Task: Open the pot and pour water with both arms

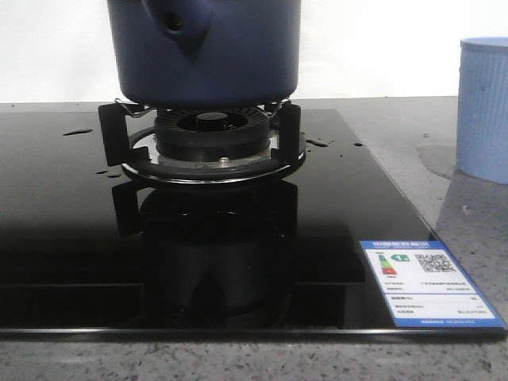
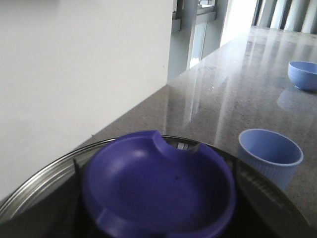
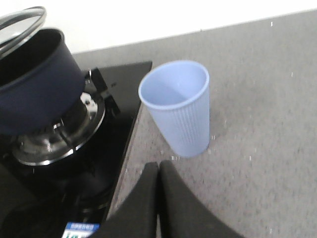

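Observation:
The dark navy pot (image 1: 206,48) stands on the burner's supports, its handle socket facing me. In the right wrist view the pot (image 3: 34,84) is open. Its glass lid (image 3: 22,20) hangs tilted just above the far rim. The lid's purple-blue knob (image 2: 158,188) fills the left wrist view close up, with the steel-rimmed glass (image 2: 39,178) around it. My left gripper's fingers are hidden there, holding that knob. My right gripper (image 3: 158,166) is shut and empty over the grey counter, between the stove's edge and the pale blue cup (image 3: 178,104).
The gas burner (image 1: 210,135) sits on a black glass stove top (image 1: 79,238) with water drops (image 1: 78,131) and an energy label (image 1: 425,282). The ribbed cup (image 1: 484,111) stands right of the stove. A pale blue bowl (image 2: 303,74) sits farther along the counter.

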